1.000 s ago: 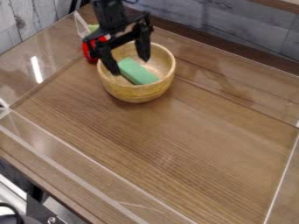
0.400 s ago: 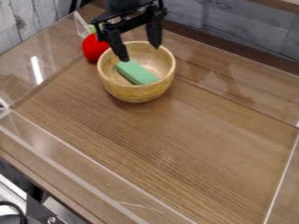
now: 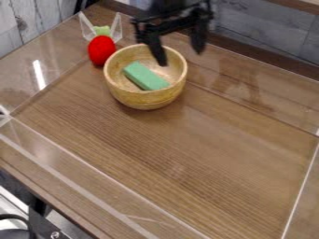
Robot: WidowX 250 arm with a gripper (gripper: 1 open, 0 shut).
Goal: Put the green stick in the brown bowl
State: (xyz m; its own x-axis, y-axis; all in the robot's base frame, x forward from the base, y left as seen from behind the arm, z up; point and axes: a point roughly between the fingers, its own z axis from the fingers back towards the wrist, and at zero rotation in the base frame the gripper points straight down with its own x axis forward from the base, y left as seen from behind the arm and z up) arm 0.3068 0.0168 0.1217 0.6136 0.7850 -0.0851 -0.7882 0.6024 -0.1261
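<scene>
The scene is evenly and fairly brightly lit, with a soft pale sheen spread over the middle of the wooden bench [image 3: 187, 154] and only a faint shadow cast beside the bowl [image 3: 145, 77]. The source of the light is not shown. Fine detail is lost to the small, soft picture: the dark gripper [image 3: 174, 56] is rendered as a blurred, nearly featureless mass, while the bowl's rim is kept somewhat clearer.

From my station I see a brown wooden table [image 3: 187, 177], with the tan bowl [image 3: 130, 97] resting on it and a red ball-like object [image 3: 101, 50] near the bowl.
</scene>
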